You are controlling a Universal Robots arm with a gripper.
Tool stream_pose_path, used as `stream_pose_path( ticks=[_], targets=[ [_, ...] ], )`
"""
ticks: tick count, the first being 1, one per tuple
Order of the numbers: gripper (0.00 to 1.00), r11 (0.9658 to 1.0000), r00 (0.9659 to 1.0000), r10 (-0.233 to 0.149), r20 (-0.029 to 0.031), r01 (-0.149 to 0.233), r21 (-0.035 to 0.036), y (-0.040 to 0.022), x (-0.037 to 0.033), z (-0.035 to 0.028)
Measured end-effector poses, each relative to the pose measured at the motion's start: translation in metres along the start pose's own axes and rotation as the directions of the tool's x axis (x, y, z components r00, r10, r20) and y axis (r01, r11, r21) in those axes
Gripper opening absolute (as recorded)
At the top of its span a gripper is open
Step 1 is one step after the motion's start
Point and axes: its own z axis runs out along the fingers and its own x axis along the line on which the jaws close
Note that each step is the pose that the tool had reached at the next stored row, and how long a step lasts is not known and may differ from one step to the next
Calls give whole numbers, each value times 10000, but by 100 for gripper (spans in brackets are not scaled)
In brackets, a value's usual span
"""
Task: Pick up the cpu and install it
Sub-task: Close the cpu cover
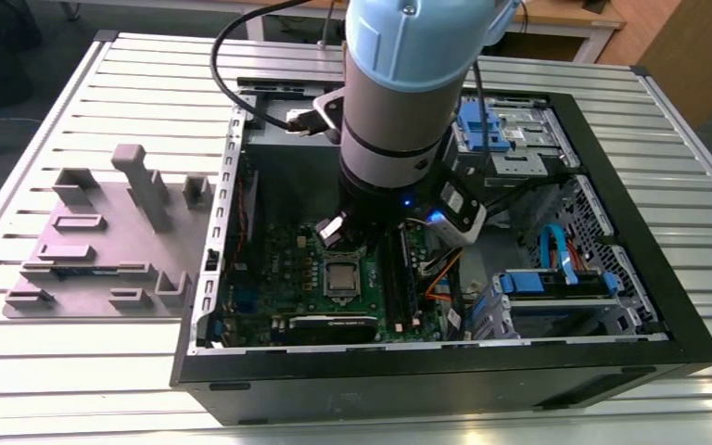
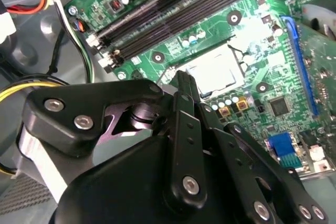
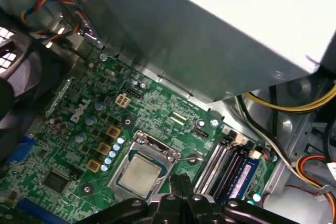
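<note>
The cpu (image 3: 140,173) lay flat in the socket (image 3: 144,167) of the green motherboard (image 3: 79,129), inside the open computer case (image 1: 653,278) that stood on the ribbed counter (image 1: 59,111). In the exterior view the chip (image 1: 338,275) showed as a pale square near the middle of the board, just nearer than the arm's black wrist. In the second wrist view the same pale metal top (image 2: 212,71) was seen beyond the fingertips.

The gripper (image 3: 181,181) hung over the board just beside the socket. Its fingers (image 3: 185,182) stood pressed together, with nothing between them. I could not see them touch the chip.

By my judgement the cpu was light, stiff and thin. Its metal top looked smooth, so it could slip from the fingers. The underside and the fine contacts of the socket are fragile, I believe, and a tilt or a push could harm them. The safe hold would be on two opposite edges of the thin rim, with gentle force and the chip kept level. The socket frame (image 3: 157,148) and its thin lever (image 3: 191,157) stood close around it and left little room for the fingers.
</note>
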Motion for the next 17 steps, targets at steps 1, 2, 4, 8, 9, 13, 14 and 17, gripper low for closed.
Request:
stream_pose_path(
  ticks=[1,2,4,8,9,13,14,17],
  targets=[
    [11,10000,10000,-3,16,3,1,2,22,-2],
    [11,10000,10000,-4,27,4,2,6,46,-4],
    [11,10000,10000,-6,40,6,9,21,101,-6],
    [11,10000,10000,11,34,-11,28,39,160,-5],
    [11,10000,10000,68,25,-68,57,38,160,-5],
    [11,9992,9992,389,42,-389,109,38,161,-5],
    [11,9992,9992,390,43,-390,110,38,161,-5],
    [11,9992,9992,393,44,-394,110,38,161,-5]
  ],
)
